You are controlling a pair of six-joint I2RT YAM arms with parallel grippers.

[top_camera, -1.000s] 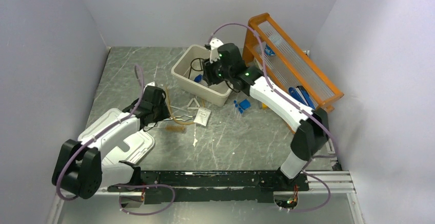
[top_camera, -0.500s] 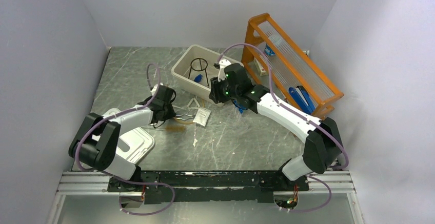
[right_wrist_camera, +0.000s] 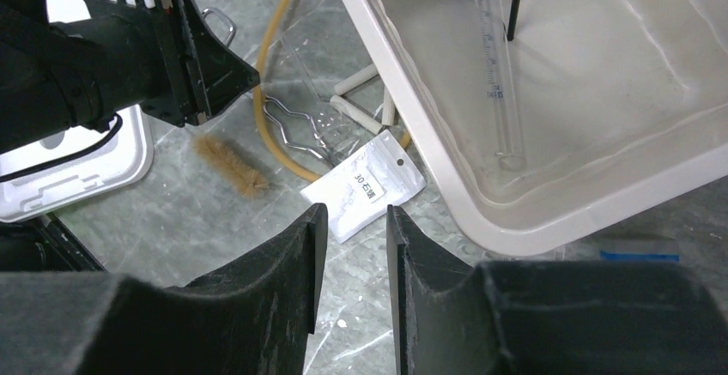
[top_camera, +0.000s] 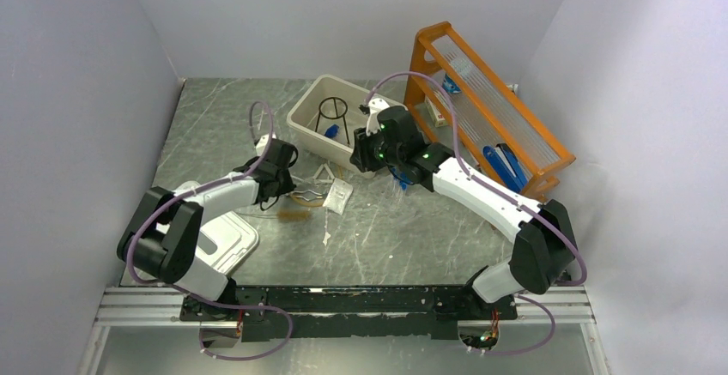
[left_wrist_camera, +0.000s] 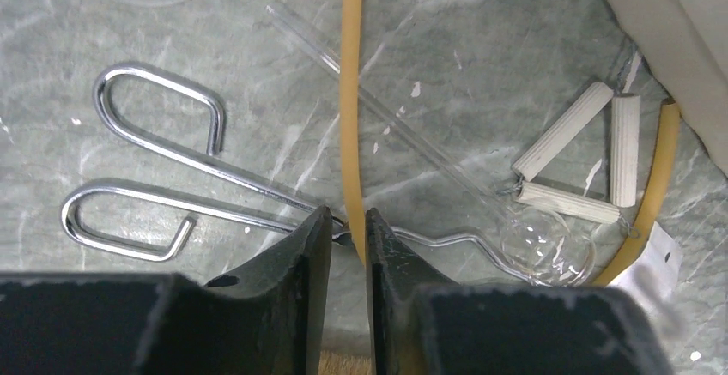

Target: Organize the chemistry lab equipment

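Note:
My left gripper (top_camera: 290, 188) (left_wrist_camera: 348, 220) is low over the table, its jaws nearly together round the tan rubber tube (left_wrist_camera: 349, 92), with the pivot of the metal tongs (left_wrist_camera: 146, 195) beside it. The white triangle (left_wrist_camera: 584, 160) and a clear glass tube (left_wrist_camera: 412, 143) lie just to the right. My right gripper (top_camera: 365, 162) (right_wrist_camera: 354, 216) is narrowly open and empty, hovering above the white packet (right_wrist_camera: 365, 188) by the tub's near wall. The brown brush (right_wrist_camera: 227, 165) lies left of the packet. The black tripod ring (top_camera: 330, 116) and a blue-capped tube (right_wrist_camera: 498, 83) are in the tub.
The beige tub (top_camera: 302, 126) stands at the back centre, the orange rack (top_camera: 524, 143) at the right with blue items (top_camera: 506, 162) at its foot. Small blue pieces (top_camera: 408, 176) lie under the right arm. The white lid (top_camera: 227, 242) lies at the front left.
My right gripper has come down from above the tub and moved nearer, with the tripod ring still standing inside. My left gripper has moved right and farther out, onto the tube and tongs.

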